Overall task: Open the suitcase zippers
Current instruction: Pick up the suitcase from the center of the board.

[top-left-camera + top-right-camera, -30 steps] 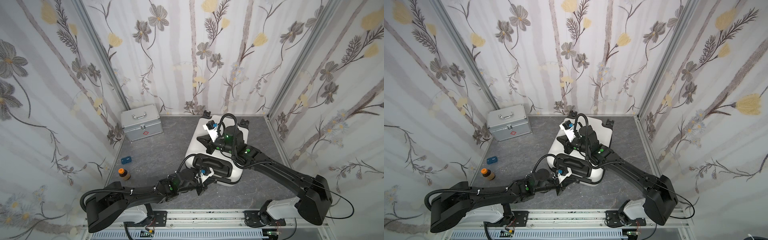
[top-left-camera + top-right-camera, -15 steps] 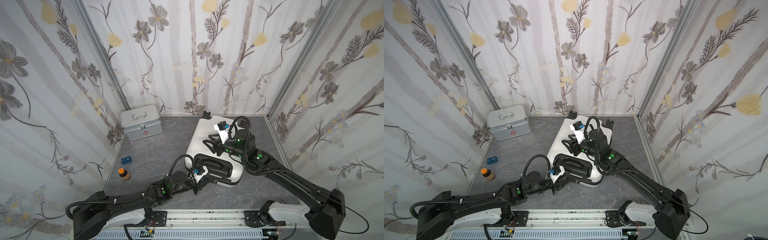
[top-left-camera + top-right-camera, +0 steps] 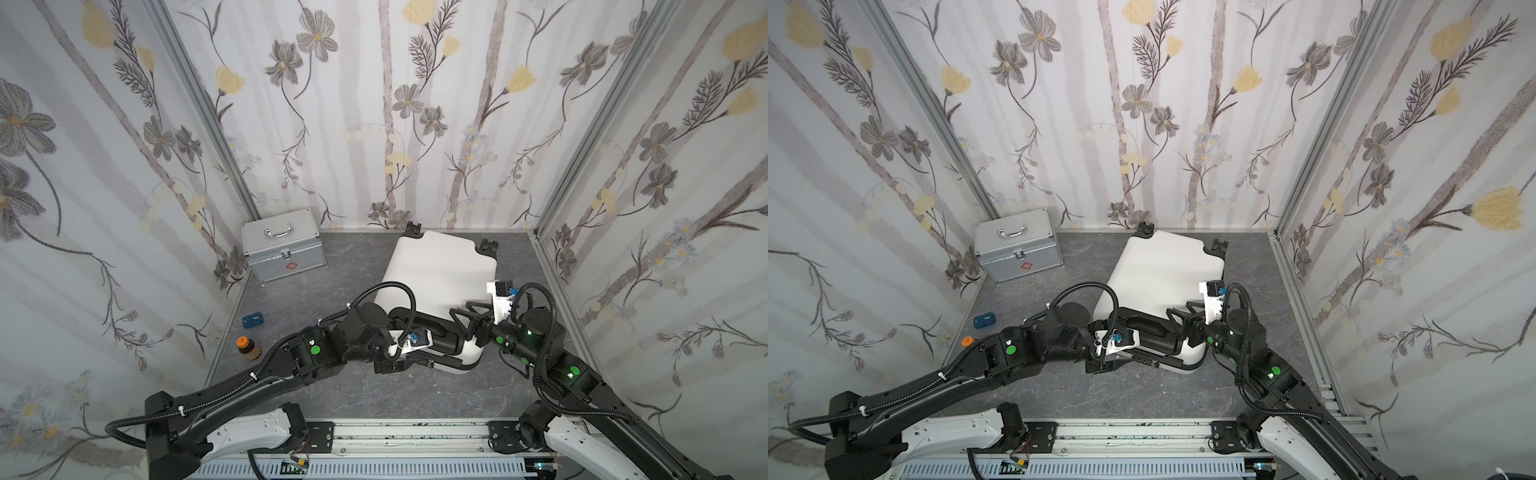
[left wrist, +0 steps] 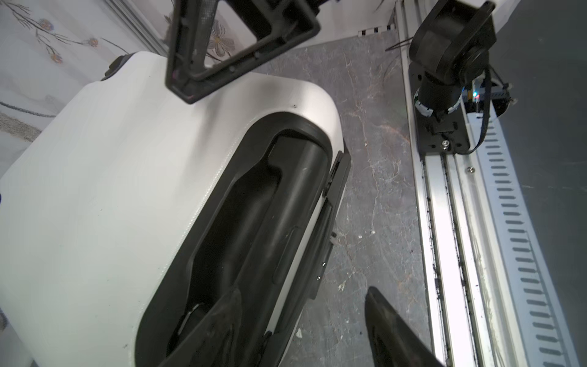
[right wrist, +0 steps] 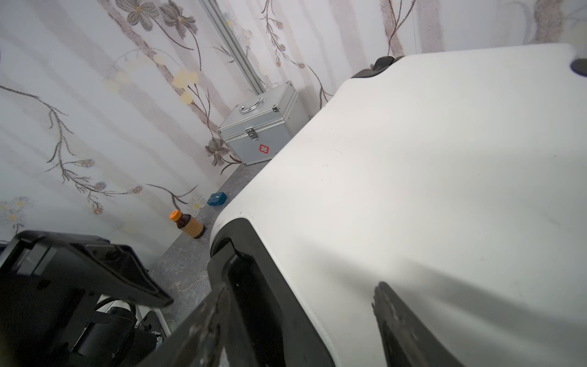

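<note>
The white suitcase [image 3: 440,270] lies flat on the grey floor, wheels toward the back wall, its black handle panel [image 4: 254,203] at the near end. The black zipper band [image 4: 330,216] runs along its near side edge. My left gripper [image 3: 409,362] [image 4: 301,305] is open at that edge: one finger [image 4: 222,317] hangs over the handle panel, the other above the floor. My right gripper [image 3: 459,322] [image 5: 298,302] is open over the case's near right corner, empty, with the left arm's gripper body [image 5: 79,270] beside it. In a top view both grippers [image 3: 1121,361] [image 3: 1177,320] flank the panel.
A silver case with a red cross [image 3: 284,245] stands at the back left. A small blue box [image 3: 252,320] and a brown bottle with an orange cap [image 3: 248,349] sit by the left wall. The arms' mounting rail [image 3: 395,432] runs along the front.
Both grippers have gone from shut to open. The right gripper has drawn back from the case's middle toward its near right corner. The left gripper has stayed at the near edge.
</note>
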Controlling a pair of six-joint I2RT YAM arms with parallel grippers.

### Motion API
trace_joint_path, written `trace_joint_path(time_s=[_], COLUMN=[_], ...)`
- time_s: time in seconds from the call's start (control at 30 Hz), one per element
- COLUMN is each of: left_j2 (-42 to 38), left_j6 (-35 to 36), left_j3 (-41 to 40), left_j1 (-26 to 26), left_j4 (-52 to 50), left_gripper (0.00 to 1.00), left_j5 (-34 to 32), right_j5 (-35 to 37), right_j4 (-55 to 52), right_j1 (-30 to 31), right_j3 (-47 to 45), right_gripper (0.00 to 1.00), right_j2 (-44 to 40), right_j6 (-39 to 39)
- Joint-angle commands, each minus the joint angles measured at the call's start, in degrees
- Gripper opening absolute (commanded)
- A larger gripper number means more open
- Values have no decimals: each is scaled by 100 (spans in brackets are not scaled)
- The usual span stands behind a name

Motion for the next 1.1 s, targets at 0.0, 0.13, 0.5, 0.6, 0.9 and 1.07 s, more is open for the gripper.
trace_joint_path(time_s=[0.0, 0.13, 0.5, 0.6, 0.9, 1.07], left_j2=[622, 1472, 2976, 3390, 4314, 3931], left_j6=[1070, 1515, 1758, 1748, 921, 108], left_j3=[808, 1771, 2875, 3070, 4089, 3746], left_j1=[181, 242, 261, 294, 449, 622], left_j4=[-1775, -2486, -2716, -2737, -3514, -2942], left_gripper=[67, 69, 65, 60, 14, 0], left_j5=[353, 348, 114, -134, -210, -4], right_j5=[244, 510, 733, 806, 1084, 1371], right_j4=[-324, -462, -649, -508, -484, -487], right_j1=[-38, -81, -135, -138, -220, -248], right_j3=[-194, -446, -951, -1032, -1112, -1010], right_gripper=[73, 75, 75, 76, 78, 78], right_j2=[-340, -868, -1678, -1790, -1635, -1729], right_j6=[409, 436, 487, 392, 197, -206])
